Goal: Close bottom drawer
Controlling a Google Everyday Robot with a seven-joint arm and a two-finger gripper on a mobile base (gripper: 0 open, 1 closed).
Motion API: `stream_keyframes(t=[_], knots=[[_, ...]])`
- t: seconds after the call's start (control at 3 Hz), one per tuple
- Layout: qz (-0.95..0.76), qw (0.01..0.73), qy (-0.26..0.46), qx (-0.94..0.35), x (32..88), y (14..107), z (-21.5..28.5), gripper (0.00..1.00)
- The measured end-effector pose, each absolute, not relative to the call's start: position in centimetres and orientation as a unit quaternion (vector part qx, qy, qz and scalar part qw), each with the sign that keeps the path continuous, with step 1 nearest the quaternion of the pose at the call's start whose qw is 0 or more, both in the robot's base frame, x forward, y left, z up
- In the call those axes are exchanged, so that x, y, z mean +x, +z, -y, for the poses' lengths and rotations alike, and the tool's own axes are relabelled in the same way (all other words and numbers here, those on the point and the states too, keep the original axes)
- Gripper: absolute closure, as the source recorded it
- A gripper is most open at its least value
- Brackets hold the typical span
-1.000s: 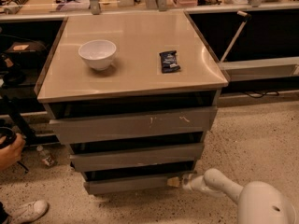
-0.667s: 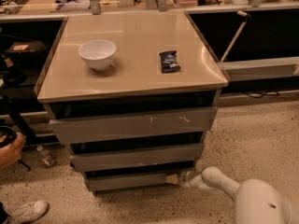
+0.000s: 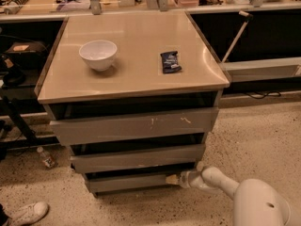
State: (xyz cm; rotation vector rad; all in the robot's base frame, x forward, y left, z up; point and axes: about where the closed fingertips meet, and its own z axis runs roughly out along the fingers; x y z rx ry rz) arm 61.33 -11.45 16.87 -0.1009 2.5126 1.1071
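Observation:
The bottom drawer [image 3: 127, 181] is the lowest and narrowest of three grey-brown drawers under a beige cabinet top. It has a plain low front that stands out only slightly, with a thin dark gap above it. My gripper [image 3: 172, 179] is at the right end of that front, its pale tip touching it. The white arm [image 3: 221, 181] runs in from the lower right.
The middle drawer [image 3: 138, 157] and the scratched top drawer [image 3: 134, 125] stand partly out. A white bowl [image 3: 98, 54] and a dark packet [image 3: 170, 61] sit on the cabinet top [image 3: 136, 74]. A bottle [image 3: 46, 157] and a shoe [image 3: 26, 213] lie on the floor at left.
My gripper has moved left along with the arm, and the bottom drawer front has gone further in under the middle drawer.

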Motion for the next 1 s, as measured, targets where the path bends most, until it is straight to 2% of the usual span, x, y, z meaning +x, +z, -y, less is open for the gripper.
stream_keyframes(t=[0.33, 0.67, 1.0], knots=[[-0.905, 0.174, 0.387, -0.02, 58.3, 17.3, 13.4, 1.0], [-0.922, 0.156, 0.352, 0.033, 53.2, 20.2, 20.8, 1.0], [-0.922, 0.13, 0.363, 0.028, 49.9, 20.3, 19.2, 0.81]])
